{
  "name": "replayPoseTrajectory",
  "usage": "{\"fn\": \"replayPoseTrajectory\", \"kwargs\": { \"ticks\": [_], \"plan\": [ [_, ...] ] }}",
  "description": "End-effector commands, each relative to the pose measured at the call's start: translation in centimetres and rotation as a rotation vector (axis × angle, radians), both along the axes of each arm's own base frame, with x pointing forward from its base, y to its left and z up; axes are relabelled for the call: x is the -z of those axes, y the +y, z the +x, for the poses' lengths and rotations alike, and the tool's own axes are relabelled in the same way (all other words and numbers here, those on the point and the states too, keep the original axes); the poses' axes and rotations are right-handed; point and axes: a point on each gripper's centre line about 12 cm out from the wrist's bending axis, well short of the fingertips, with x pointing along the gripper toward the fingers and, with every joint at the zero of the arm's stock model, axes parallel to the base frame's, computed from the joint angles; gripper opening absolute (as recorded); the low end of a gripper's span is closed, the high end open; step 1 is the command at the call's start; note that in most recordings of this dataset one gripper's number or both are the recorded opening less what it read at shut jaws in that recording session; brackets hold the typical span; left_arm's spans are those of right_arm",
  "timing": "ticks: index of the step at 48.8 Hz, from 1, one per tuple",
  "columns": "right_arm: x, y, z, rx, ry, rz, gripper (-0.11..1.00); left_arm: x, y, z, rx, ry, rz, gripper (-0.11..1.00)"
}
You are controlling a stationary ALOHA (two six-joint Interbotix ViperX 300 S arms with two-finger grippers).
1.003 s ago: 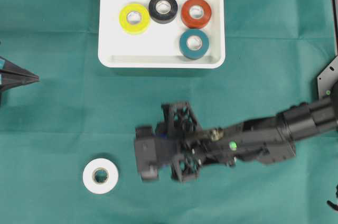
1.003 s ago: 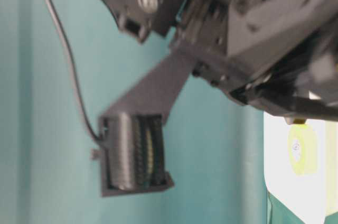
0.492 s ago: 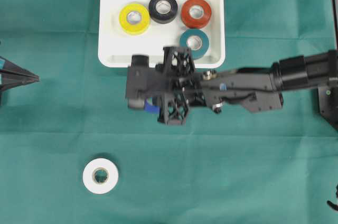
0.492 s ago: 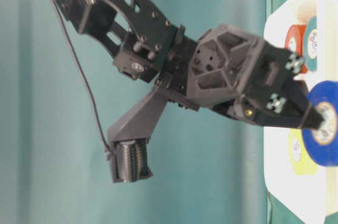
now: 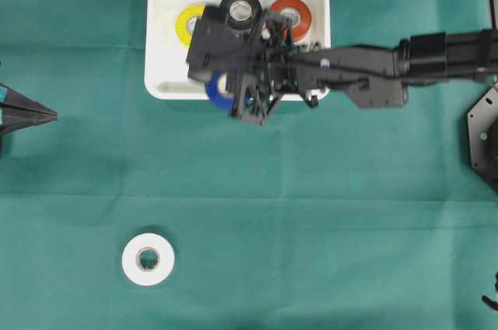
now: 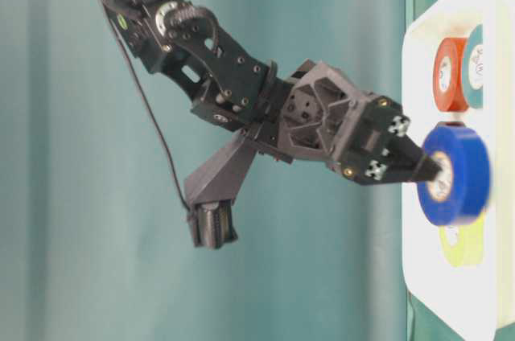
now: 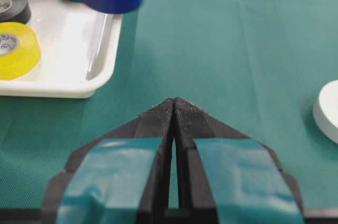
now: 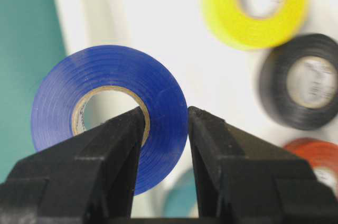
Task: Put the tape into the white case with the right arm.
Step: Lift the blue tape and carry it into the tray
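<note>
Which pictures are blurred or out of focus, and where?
Overhead view: right gripper smeared by motion. Right wrist view: blue tape sharp, yellow tape and black tape soft. Left wrist view: blue tape blurred, white case shows a glare streak.

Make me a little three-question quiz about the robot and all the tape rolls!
1. True or false: the right gripper is pinching the blue roll through its hole.
2. Which roll lies on the green cloth, outside the case? A) yellow B) white C) black
3. Fill in: the left gripper is ____ and holds nothing.

Key:
1. True. One finger is inside the hole and one outside, squeezing the wall.
2. B. The white roll sits alone on the cloth; the yellow roll and black roll are in the case.
3. Shut.
</note>
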Motion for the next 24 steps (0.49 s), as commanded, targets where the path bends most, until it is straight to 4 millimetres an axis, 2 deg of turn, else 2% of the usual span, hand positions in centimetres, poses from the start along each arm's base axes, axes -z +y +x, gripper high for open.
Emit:
{"fn": "replayPoseTrajectory", "kwargs": {
  "ticks": [1, 10, 24],
  "plan": [
    [-2.2, -1.8, -0.4, 0.034, -0.053, -0.011, 0.00, -0.5, 0.0, 0.1, -0.002, -0.011, 0.000, 0.00],
    [-1.4, -3.9, -1.4, 0.076, -0.048, -0.007, 0.00, -0.5, 0.0, 0.1, -0.002, -0.009, 0.000, 0.00],
    [-1.1, -4.0, -1.4, 0.061, -0.070, -0.004, 0.00, -0.5, 0.0, 0.1, -0.002, -0.011, 0.000, 0.00]
  ]
}}
